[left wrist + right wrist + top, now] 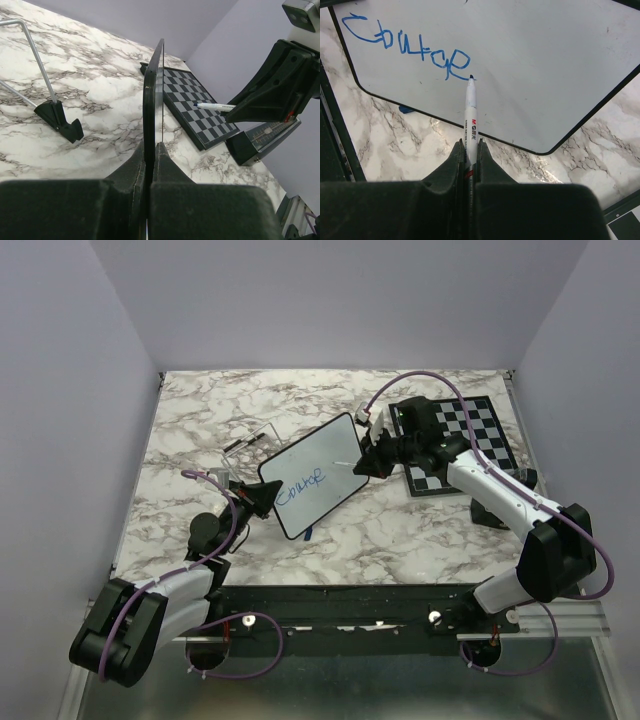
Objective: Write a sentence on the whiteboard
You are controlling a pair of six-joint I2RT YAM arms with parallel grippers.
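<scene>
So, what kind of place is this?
Probably a robot test booth: plain walls enclose a marble-patterned table, a left arm and a right arm are bolted at its near edge, with a whiteboard and chessboard as props.

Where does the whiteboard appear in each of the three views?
Top external: the whiteboard sits at the centre, its left end clamped in the left gripper.
Left wrist: the whiteboard is edge-on, a dark upright line in the middle.
Right wrist: the whiteboard fills the top, with the blue lettering upper left, above the marker.
Shared landmark: the marble table, in all three.
</scene>
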